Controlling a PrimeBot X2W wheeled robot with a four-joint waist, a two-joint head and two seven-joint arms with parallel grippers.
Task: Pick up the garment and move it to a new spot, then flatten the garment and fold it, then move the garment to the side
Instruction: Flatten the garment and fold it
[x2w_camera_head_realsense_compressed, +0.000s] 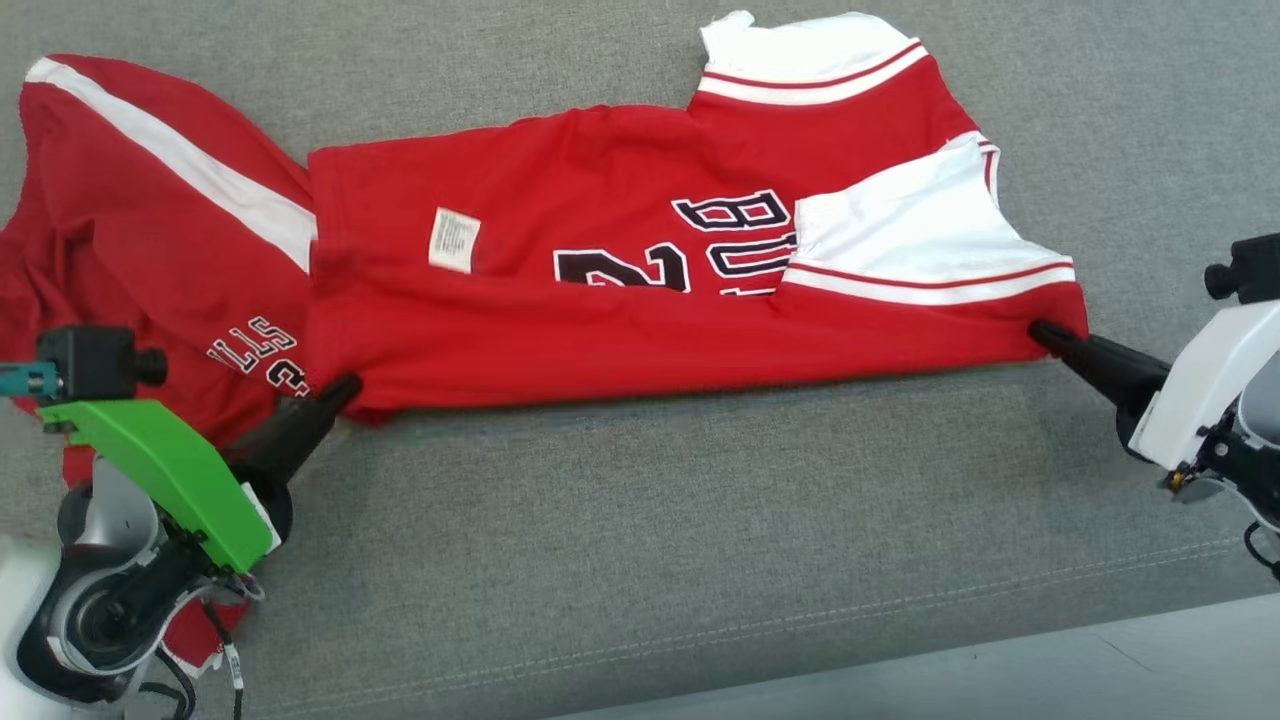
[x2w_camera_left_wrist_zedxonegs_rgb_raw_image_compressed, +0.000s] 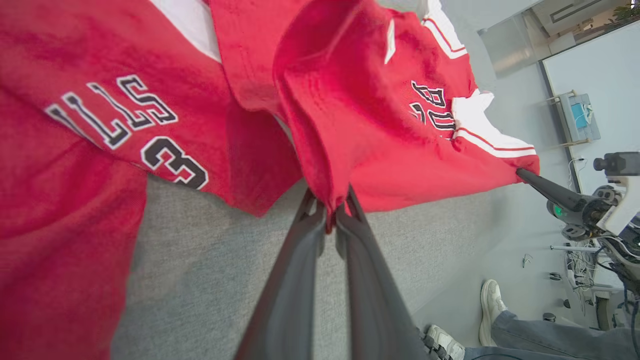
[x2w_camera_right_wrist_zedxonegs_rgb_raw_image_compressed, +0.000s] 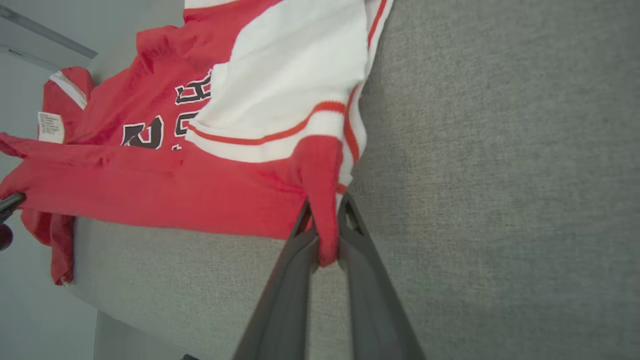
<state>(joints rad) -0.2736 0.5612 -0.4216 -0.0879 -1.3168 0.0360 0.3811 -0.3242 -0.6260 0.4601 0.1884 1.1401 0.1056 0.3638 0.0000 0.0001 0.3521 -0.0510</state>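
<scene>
Garment (x2w_camera_head_realsense_compressed: 560, 330): red jersey with white sleeves, spread crosswise on the grey upholstered surface (x2w_camera_head_realsense_compressed: 700, 520), folded lengthwise, its left end fairly straight; near edge drawn taut between two grips; left gripper (x2w_camera_head_realsense_compressed: 345, 385) reaching in from the lower left, fingers pinched together on the near left fold; right gripper (x2w_camera_head_realsense_compressed: 1040, 333) reaching in from the right edge, fingers clamped on the red corner below the sleeve; white care label (x2w_camera_head_realsense_compressed: 454, 240) facing up; a person's white shoes (x2w_camera_left_wrist_zedxonegs_rgb_raw_image_compressed: 492, 300) on the floor beyond the surface.

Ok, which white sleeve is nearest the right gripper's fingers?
The sleeve folded over the black lettering, just above the right gripper; the other sleeve lies farther up.
</scene>
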